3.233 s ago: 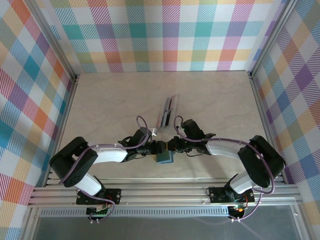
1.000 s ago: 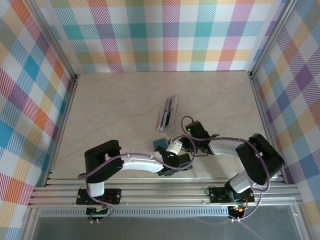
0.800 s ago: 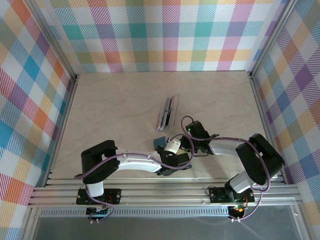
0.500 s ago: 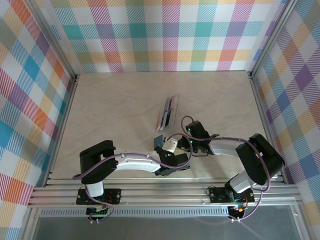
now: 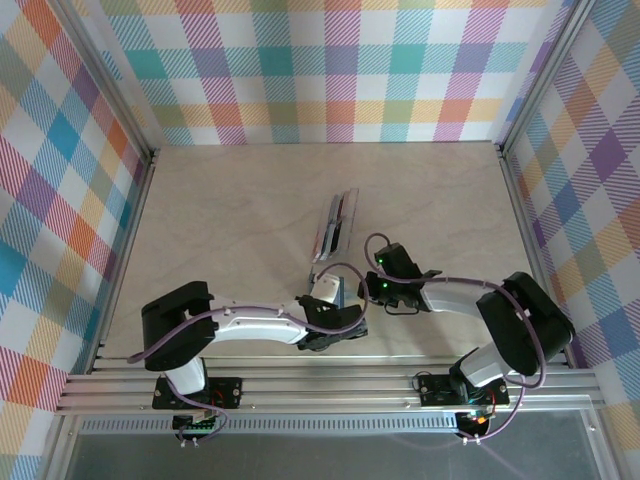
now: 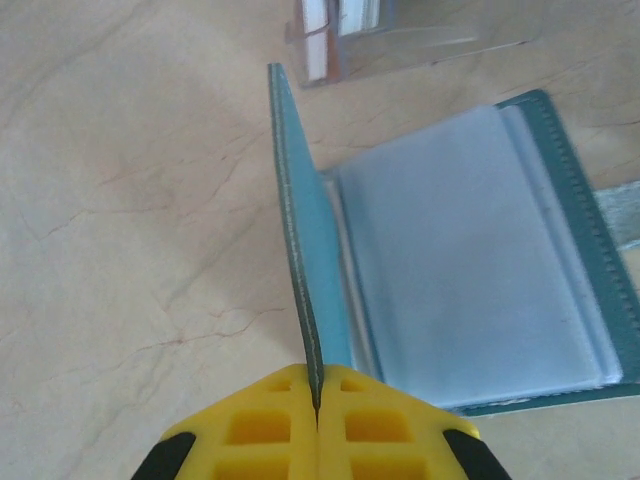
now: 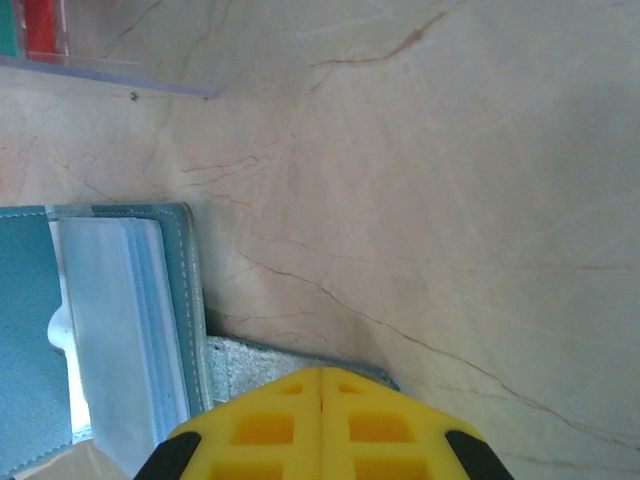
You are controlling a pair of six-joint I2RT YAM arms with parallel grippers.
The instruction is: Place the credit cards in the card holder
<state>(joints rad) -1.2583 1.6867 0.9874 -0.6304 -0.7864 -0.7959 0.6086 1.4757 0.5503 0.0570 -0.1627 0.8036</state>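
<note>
The teal card holder [image 6: 470, 260] lies open on the table, its clear sleeves facing up. My left gripper [image 6: 316, 385] is shut on its front cover [image 6: 300, 230], which stands on edge. My right gripper [image 7: 320, 375] is shut on the grey strap tab [image 7: 250, 360] at the holder's [image 7: 110, 320] other side. From above, both grippers [image 5: 338, 302] [image 5: 364, 292] meet at the holder [image 5: 342, 288] in the near middle. The credit cards [image 5: 335, 222] stand in a clear rack just beyond; a red card [image 7: 42, 25] and a red-and-white edge [image 6: 317, 55] show.
The clear plastic rack [image 6: 430, 40] sits close behind the holder. Checked walls with metal rails [image 5: 520, 200] enclose the marble-look tabletop [image 5: 220, 220]. The left arm [image 5: 250, 325] curls along the near edge, and the right arm [image 5: 460, 295] comes in from the right.
My left gripper has slid toward the holder and shut on its cover, which now stands on edge. The right gripper has moved down and shut on the tab.
</note>
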